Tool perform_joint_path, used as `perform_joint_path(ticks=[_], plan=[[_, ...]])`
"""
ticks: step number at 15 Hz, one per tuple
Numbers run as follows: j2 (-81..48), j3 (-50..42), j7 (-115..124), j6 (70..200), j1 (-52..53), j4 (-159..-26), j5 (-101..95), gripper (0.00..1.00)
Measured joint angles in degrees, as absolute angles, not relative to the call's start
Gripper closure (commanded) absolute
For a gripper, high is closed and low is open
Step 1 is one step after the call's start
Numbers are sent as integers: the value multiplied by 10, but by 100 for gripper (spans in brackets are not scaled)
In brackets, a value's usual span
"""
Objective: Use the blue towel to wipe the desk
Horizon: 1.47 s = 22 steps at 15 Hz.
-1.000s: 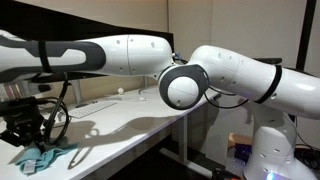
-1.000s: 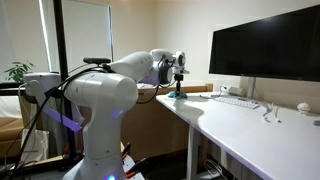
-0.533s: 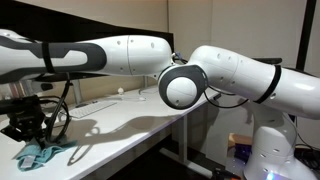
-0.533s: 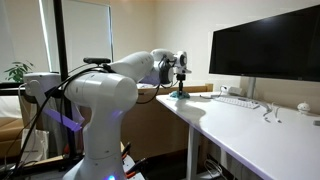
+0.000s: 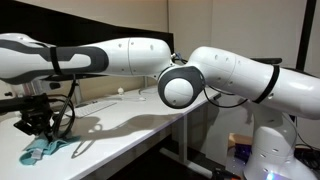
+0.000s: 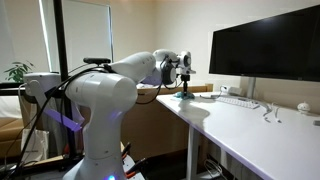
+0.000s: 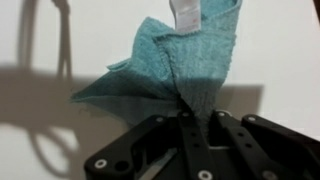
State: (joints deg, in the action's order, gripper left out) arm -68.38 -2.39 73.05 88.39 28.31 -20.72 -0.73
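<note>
In the wrist view, the gripper is coming in from the bottom edge, its jaws clamping a bunched fold of the blue towel. The towel is spreading away from them across the white counter, with a small white tag showing at its far end. In both exterior views, the white arm is stretching over the counter with the towel lying under the gripper near one end, while a dark monitor and keyboard are sitting farther along, well apart from it.

The towel is teal-blue with a white tag, the desk white, the end effector black.
</note>
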Motion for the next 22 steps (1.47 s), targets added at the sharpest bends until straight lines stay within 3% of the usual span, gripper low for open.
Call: perform_joint_path(ticks=[22], plan=[[-684,-14,796,866,161,-207,0,93]])
